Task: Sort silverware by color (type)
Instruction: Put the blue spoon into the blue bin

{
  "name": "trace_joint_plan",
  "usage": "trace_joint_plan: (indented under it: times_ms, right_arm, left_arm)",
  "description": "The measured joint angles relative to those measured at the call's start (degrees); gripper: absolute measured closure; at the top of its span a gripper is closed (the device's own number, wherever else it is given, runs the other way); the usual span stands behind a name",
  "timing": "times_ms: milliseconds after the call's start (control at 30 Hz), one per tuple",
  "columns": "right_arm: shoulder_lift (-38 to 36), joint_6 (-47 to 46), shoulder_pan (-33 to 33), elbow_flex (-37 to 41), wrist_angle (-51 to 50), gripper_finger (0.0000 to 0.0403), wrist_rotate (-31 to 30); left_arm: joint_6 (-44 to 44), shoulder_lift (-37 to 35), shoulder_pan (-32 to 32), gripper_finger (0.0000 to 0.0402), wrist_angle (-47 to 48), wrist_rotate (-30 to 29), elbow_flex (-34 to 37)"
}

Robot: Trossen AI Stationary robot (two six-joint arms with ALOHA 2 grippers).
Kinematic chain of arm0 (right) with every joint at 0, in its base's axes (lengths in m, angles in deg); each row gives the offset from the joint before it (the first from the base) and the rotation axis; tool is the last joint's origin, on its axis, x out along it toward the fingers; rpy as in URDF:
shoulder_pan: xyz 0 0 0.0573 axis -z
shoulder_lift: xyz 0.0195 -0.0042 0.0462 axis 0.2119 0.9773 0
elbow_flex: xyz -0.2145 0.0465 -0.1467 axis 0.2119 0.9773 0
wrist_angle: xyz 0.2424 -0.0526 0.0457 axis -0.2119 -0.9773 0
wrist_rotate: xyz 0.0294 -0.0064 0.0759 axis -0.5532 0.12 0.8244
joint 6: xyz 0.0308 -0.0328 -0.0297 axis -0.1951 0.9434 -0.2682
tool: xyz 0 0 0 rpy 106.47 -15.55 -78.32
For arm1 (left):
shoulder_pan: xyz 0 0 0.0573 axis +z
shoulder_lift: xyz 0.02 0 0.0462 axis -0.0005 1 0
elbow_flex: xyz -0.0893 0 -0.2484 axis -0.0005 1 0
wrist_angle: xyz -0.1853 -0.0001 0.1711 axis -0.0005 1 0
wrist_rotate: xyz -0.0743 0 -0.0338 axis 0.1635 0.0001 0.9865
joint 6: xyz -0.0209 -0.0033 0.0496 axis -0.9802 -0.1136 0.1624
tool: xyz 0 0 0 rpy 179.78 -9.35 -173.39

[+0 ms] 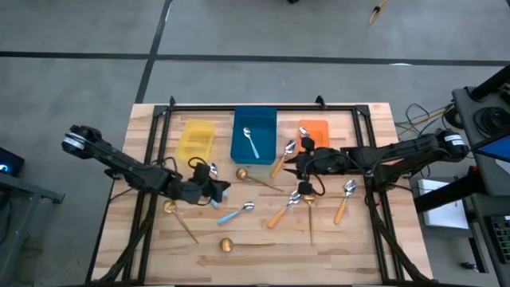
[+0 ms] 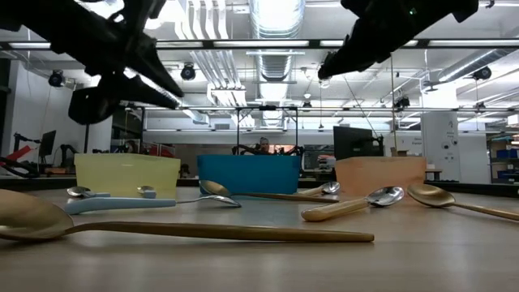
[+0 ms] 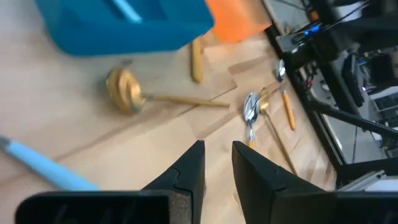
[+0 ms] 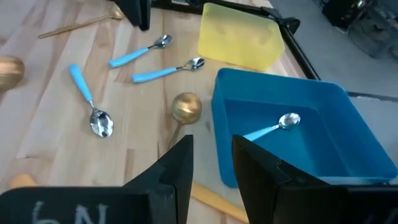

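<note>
Sorting barely started: one blue-handled spoon (image 1: 252, 143) in the blue bin (image 1: 254, 121); yellow bin (image 1: 196, 137) looks empty, orange bin (image 1: 314, 131) has a spoon in it. Rest of the spoons loose on the worktop (image 1: 358, 247): blue-handled ones left of centre, e.g. (image 1: 236, 213); gold ones e.g. (image 1: 251, 178) near the blue bin and (image 1: 226, 244) at the near edge; orange-handled e.g. (image 1: 343, 200) at right.

Left end effector (image 3: 217, 163) raised over the left-centre worktop, fingers a narrow gap apart, nothing between them. Right end effector (image 4: 211, 158) raised by the blue bin's near side, fingers partly open, also empty.

Step in hand: between picks, choosing targets. Next, probably: left drops onto a nearby blue-handled spoon, grips the handle, carries to the blue bin. Flat thin handles, so needs low approach and square alignment.
</note>
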Motion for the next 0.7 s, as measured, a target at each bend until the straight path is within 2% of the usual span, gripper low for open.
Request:
trace_joint_plan:
  times_ms: [200, 500, 700]
  right_arm:
    - [-1.06, 2.12, 0.0, 0.0, -0.87, 0.0303, 0.0]
    - [-1.98, 5.51, 0.0, 0.02, -1.12, 0.0303, 0.0]
    - [-2.32, 7.13, 0.03, 0.02, -0.68, 0.0303, 0.0]
  left_arm:
    - [-5.63, 3.12, 0.36, 0.0374, 6.66, 3.52, -2.64]
    - [-16.14, 8.81, 0.6, 0.0401, 34.07, 8.32, -13.13]
    - [-17.38, 13.6, 2.94, 0.0401, 38.4, 12.5, -16.85]
